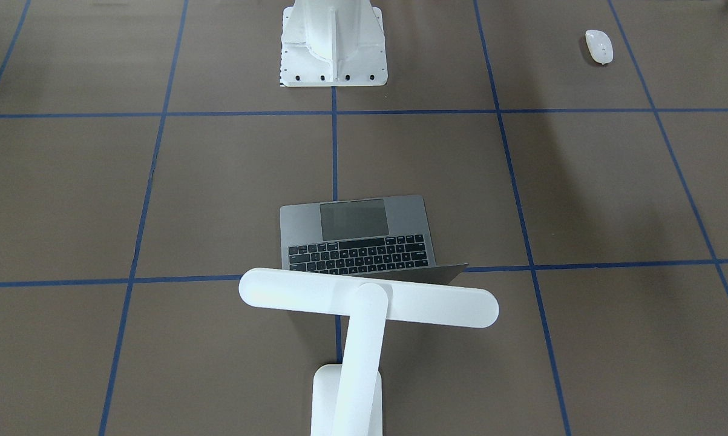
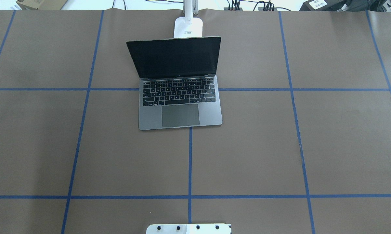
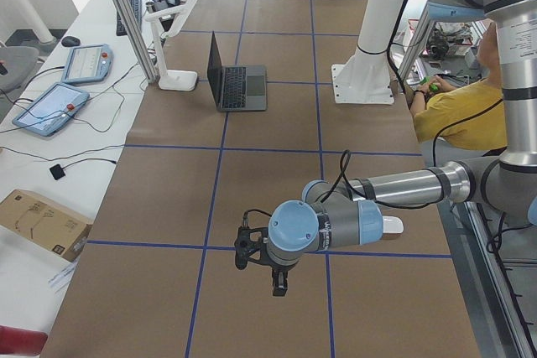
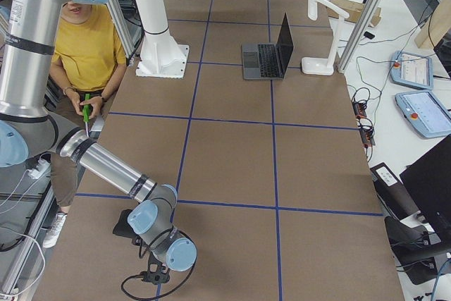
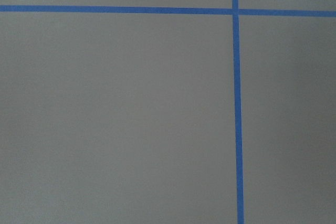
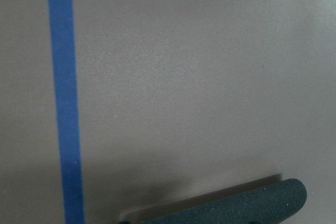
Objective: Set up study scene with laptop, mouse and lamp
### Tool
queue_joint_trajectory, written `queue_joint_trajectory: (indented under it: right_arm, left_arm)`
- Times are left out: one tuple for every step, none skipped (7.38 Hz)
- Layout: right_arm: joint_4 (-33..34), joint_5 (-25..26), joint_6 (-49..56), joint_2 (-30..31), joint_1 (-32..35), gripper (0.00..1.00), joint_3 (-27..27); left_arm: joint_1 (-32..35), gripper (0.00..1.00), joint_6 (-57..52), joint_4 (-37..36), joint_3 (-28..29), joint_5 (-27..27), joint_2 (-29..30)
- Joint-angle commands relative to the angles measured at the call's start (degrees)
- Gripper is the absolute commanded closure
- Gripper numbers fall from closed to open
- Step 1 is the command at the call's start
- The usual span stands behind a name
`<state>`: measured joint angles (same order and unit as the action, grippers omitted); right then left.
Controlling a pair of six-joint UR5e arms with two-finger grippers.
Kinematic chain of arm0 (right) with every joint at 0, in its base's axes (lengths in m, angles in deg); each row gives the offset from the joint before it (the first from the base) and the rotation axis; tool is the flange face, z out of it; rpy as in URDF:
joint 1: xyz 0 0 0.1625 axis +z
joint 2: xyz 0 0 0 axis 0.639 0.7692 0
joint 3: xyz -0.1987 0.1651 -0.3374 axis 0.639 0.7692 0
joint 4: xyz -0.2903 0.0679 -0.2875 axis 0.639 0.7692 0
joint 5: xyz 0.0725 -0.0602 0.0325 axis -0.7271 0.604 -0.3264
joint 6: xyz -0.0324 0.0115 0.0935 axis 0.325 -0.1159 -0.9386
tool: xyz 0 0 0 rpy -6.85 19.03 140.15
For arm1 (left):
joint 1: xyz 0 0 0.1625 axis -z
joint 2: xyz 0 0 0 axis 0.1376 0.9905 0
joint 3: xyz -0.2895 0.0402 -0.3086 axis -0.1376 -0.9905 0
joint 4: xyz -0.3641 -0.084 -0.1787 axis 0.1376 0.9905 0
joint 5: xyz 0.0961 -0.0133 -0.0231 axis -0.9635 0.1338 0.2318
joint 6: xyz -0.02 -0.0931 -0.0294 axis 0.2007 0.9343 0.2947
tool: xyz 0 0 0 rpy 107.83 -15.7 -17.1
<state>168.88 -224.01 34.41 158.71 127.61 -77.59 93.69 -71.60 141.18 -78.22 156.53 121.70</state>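
The laptop point(image 2: 180, 97) stands open at the table's middle, its dark screen facing the robot; it also shows as the laptop point(image 1: 357, 236). Right behind it is the white lamp point(image 1: 364, 300), whose base point(image 2: 188, 27) touches the far table edge. The small white mouse point(image 1: 598, 46) lies far off on the robot's left, near its base, and the near arm partly hides this mouse point(image 3: 391, 225). My left gripper point(image 3: 277, 278) hovers over bare paper; I cannot tell its state. Of my right gripper point(image 4: 153, 273) only one dark fingertip pad point(image 6: 236, 205) shows, so its state is unclear too.
The white robot pedestal point(image 1: 333, 48) stands at the robot side of the brown paper table with blue tape lines point(image 2: 190, 162). A person in a yellow shirt point(image 4: 88, 47) sits beside the table. Tablets and cables point(image 3: 59, 98) lie on the side bench.
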Motion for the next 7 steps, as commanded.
queue_joint_trajectory:
  right_arm:
    - [0.9,-1.4,0.4,0.5,0.0,0.26,-0.1]
    - [0.9,-1.4,0.5,0.6,0.0,0.27,-0.1]
    - [0.9,-1.4,0.5,0.6,0.0,0.31,-0.2]
    - [0.9,-2.5,0.4,0.6,0.0,0.45,-0.9]
    - [1.7,-5.4,0.3,0.6,0.0,0.65,-1.6]
    - [2.4,-6.0,0.1,0.6,0.0,0.84,-2.8]
    - [5.3,-7.4,-0.2,0.6,0.1,1.00,-5.8]
  left_arm:
    - [0.0,0.00,0.0,0.1,0.0,0.0,-0.1]
    - [0.0,0.00,-0.1,0.1,0.0,0.0,-0.2]
    - [0.0,0.00,-0.1,0.1,0.0,0.0,-0.2]
    - [0.0,0.00,-0.1,0.1,0.0,0.0,-0.2]
    - [0.0,0.00,-0.1,0.0,0.0,0.0,-0.2]
    - [0.0,0.00,-0.1,0.1,-0.1,0.0,-0.2]
    - [0.0,0.00,-0.2,0.1,0.0,0.1,-0.2]
